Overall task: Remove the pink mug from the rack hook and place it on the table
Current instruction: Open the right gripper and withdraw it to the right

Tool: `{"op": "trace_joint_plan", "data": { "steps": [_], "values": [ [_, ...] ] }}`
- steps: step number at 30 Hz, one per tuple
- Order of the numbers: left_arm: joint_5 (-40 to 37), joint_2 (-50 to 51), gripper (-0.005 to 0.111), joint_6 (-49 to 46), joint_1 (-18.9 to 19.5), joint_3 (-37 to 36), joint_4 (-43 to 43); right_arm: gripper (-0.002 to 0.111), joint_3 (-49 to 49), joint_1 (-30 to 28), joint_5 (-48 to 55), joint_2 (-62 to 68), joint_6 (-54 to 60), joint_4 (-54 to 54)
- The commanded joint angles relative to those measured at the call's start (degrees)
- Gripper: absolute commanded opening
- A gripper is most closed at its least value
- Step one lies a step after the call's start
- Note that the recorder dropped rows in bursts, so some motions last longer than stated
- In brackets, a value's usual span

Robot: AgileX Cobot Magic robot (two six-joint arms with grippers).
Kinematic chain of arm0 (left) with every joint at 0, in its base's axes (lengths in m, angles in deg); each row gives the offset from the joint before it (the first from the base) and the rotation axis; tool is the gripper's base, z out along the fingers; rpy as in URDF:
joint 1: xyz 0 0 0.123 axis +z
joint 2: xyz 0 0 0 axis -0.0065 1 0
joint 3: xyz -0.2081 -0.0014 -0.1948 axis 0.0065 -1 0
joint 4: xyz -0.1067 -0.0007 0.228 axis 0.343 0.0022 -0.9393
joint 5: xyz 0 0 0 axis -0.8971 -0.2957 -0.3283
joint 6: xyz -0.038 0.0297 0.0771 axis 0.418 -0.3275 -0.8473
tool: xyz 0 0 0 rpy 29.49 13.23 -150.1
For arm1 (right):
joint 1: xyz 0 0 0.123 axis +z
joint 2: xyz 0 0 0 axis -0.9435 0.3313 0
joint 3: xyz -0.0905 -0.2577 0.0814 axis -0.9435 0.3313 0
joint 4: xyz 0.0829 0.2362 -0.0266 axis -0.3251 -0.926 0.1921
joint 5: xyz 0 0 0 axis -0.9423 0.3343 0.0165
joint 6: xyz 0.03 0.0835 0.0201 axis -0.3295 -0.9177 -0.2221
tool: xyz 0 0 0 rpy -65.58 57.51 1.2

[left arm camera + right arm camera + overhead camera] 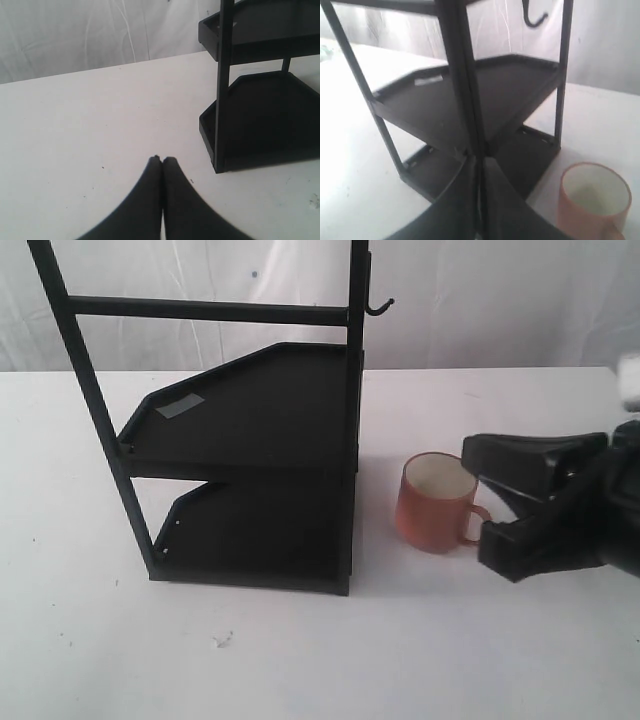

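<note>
The right gripper (479, 161) has its jaws pressed together in its wrist view, with only a thin seam between them, and they pinch nothing. The left gripper (162, 159) is likewise closed and empty, well above bare table (75, 140) near the foot of the rack (250, 420). Well below the right gripper stands the pink mug (433, 502), upright on the table between the rack and the right edge, about midway from front to back. Its handle (478, 524) is turned toward the gripper, and the two do not touch. The rack hook (380, 307) is bare. The placing looks done, so I judge the step in hand to be the retreat. Draw the arm straight toward the right edge, without dipping, since a brush on the handle could spin or tip the mug. The surface is flat, plain white with a few dark specks (222, 639), and a creased white cloth (500, 300) hangs behind the back edge.
</note>
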Motion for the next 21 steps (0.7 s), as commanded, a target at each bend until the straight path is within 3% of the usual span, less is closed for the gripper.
{"op": "trace_joint_plan", "data": {
  "steps": [1, 21],
  "values": [
    [-0.2, -0.3, 0.0, 0.4, 0.1, -0.2, -0.1, 0.0, 0.3, 0.0, -3.1, -7.5, 0.6, 0.5],
    [-0.2, -0.3, 0.0, 0.4, 0.1, -0.2, -0.1, 0.0, 0.2, 0.0, -6.4, -16.4, 0.3, 0.3]
  ]
}}
